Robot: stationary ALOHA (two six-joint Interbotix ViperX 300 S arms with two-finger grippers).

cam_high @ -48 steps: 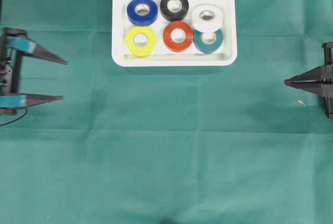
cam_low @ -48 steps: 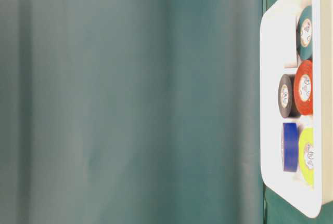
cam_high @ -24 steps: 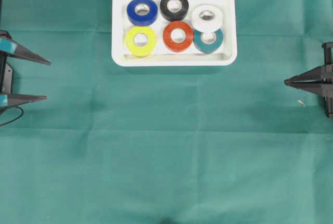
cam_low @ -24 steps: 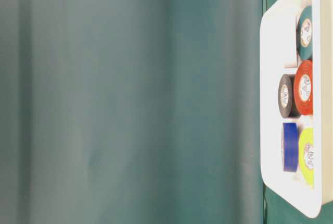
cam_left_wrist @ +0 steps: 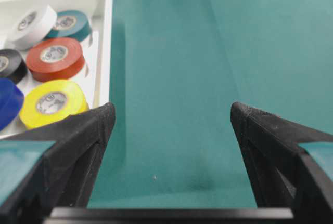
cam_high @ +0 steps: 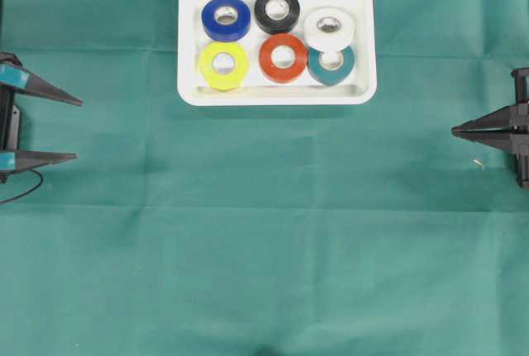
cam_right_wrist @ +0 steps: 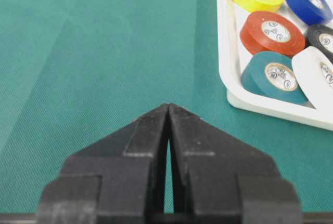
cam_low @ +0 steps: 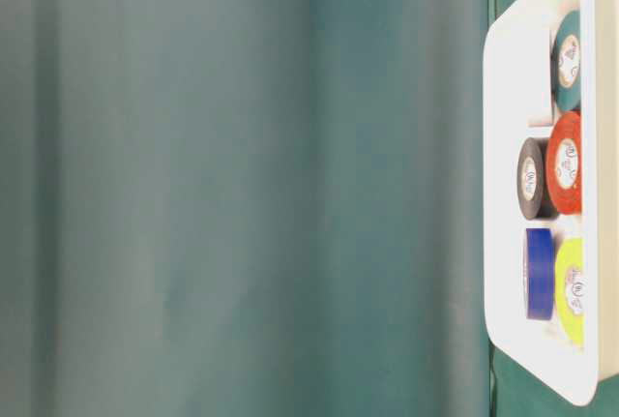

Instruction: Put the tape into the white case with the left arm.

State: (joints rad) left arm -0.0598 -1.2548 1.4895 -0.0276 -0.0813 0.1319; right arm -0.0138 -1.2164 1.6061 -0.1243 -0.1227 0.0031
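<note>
We see the left gripper [cam_high: 73, 129] with two long black pointed fingers [cam_high: 50, 92], each with a teal band, and a thin black cable [cam_high: 25, 187] below. The right gripper [cam_high: 454, 131] is plain black, with textured wedge-shaped fingers.

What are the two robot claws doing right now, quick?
Left gripper: open wide, holding nothing.
Right gripper: closed, holding nothing.
</note>
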